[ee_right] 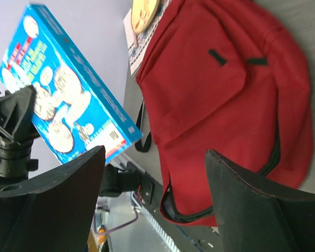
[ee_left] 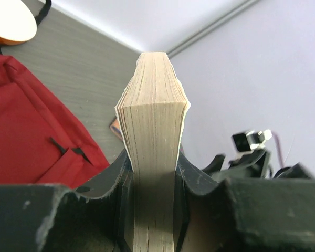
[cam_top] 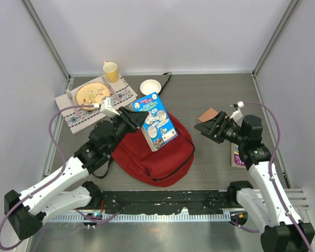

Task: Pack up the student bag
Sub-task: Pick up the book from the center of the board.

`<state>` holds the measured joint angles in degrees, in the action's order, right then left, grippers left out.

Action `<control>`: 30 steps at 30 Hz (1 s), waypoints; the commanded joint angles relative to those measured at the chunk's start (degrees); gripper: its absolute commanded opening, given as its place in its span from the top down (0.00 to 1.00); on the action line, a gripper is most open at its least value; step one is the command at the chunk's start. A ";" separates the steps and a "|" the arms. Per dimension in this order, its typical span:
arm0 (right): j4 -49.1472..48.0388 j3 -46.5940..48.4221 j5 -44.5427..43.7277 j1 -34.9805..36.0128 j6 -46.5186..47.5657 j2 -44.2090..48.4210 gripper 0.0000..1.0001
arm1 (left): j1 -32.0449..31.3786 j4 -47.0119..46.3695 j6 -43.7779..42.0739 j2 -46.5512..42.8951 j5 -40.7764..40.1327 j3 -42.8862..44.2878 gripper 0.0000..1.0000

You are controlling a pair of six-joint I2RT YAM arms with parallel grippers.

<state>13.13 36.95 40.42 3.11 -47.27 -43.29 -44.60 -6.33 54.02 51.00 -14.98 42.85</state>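
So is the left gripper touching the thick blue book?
Touching. In the left wrist view the left gripper clamps the thick blue paperback book, with one finger pressed flat on each cover.

The left fingers [cam_top: 135, 118] hold a blue book [cam_top: 155, 122] over the student bag [cam_top: 163, 157].

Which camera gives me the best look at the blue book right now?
Top external: the blue book shows nearly its whole cover, gripped by the left hand above the student bag. Left wrist shows only the page edges between its fingers. Right wrist shows the cover slanted, partly hidden.
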 commanded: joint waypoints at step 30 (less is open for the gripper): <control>-45.37 -11.98 -21.61 31.60 -27.44 -7.77 0.18 | 0.04 -38.32 17.17 9.02 0.57 -7.17 1.00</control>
<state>-21.85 25.23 22.02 32.67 -72.36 -49.08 -44.60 -32.91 68.23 59.64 -15.27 35.18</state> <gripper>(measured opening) 0.820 0.296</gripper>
